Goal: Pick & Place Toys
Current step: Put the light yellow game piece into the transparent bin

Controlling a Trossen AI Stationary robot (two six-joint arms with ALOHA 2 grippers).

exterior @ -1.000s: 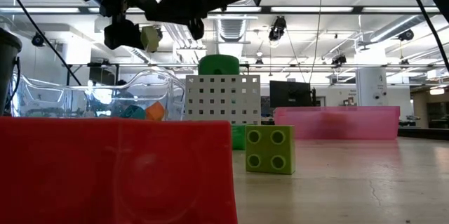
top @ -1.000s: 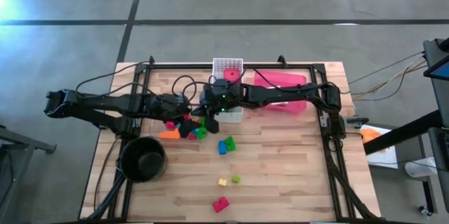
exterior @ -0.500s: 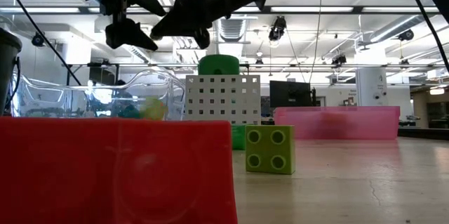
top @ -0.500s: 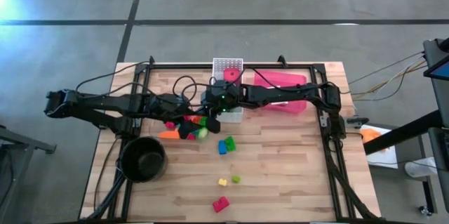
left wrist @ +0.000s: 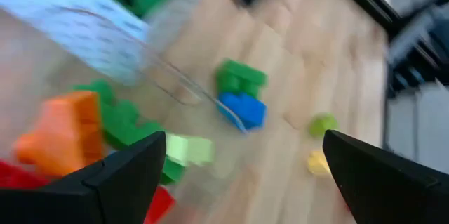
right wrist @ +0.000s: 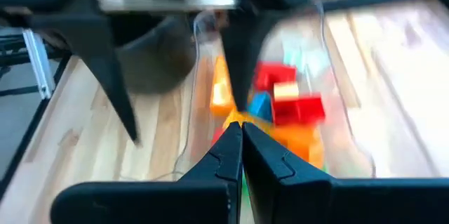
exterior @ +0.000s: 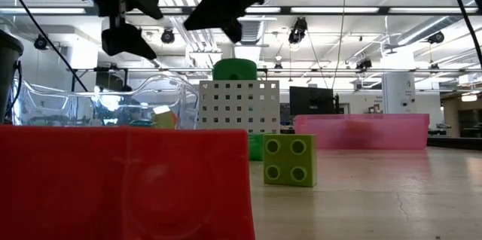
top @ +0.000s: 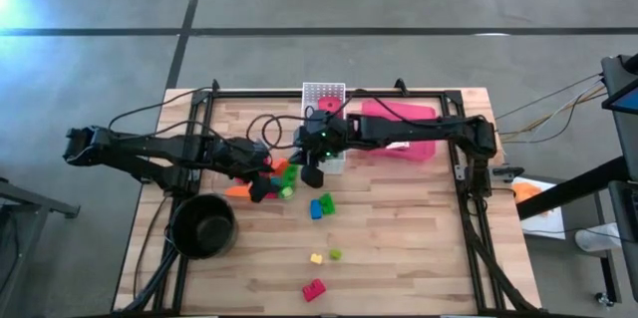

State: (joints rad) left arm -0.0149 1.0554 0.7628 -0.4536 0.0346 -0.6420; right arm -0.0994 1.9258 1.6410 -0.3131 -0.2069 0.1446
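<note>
Bright toy blocks (top: pixel 321 206) lie scattered on the wooden table (top: pixel 399 248), no clear common direction. Left gripper (left wrist: pixel 238 171) spread wide, empty; right gripper (right wrist: pixel 242 150) pinched closed, empty

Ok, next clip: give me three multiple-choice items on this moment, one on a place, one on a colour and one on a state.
1. The black pot stands
A. on the left arm's side of the table
B. on the right arm's side of the table
C. inside the tray

2. The tray beside the white basket is
A. blue
B. pink
C. yellow

3. The left arm's fingers are
A. pressed together
B. spread wide with nothing between them
C. clamped on a red brick

Answers:
1 A: the high view shows the pot near the table corner under the left arm.
2 B: the high view shows a pink tray next to the basket.
3 B: the left wrist view shows the two fingers far apart, with only the table and loose bricks beyond them.
</note>
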